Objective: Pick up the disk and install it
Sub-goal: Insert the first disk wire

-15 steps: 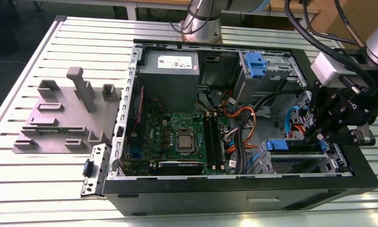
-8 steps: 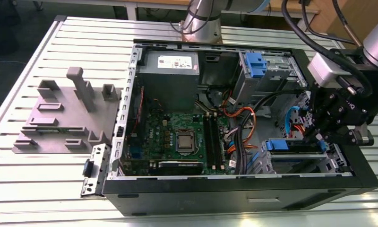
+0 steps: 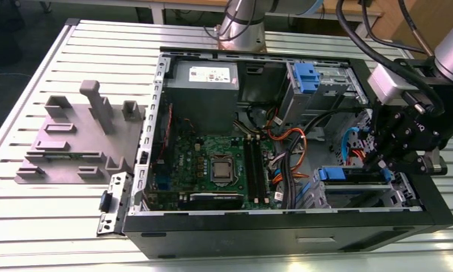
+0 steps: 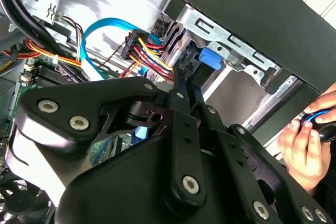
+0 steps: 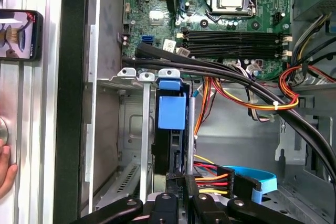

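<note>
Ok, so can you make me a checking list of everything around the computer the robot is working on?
Surface: slatted metal table, bearing an open computer case.
Job's things: the disk sits edge-on in the case's drive cage, blue frame showing.
Clutter: grey fixture beside the case; phone outside the case wall.
Grippers: the gripper is at the disk's end, over the cage.
Cables: orange, red and yellow wires; blue flat cable by the gripper.
Surroundings: a person's hand beside the case.
</note>
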You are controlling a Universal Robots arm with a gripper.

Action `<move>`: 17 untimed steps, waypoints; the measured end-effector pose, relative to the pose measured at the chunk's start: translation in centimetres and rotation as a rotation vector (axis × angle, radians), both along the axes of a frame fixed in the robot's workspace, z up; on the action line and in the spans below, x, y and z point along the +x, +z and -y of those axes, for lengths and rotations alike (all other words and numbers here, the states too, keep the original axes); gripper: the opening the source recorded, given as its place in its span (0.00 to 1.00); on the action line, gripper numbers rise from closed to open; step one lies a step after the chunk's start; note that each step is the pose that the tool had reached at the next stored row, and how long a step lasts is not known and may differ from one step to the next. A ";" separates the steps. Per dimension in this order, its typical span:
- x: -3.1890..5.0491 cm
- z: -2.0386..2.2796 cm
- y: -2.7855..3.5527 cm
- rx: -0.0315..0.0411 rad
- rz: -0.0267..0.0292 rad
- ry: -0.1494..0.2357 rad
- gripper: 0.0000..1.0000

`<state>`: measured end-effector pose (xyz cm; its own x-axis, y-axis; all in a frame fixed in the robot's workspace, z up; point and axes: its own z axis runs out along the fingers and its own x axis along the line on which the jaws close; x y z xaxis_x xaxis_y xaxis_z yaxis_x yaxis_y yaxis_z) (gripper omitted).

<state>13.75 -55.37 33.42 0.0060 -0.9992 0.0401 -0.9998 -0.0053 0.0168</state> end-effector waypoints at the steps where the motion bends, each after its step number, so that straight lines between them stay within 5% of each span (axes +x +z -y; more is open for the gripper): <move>1: -0.02 0.00 -0.01 0.0000 0.0004 -0.006 0.17; 17: -0.02 -0.01 0.15 0.0003 0.0027 -0.020 0.17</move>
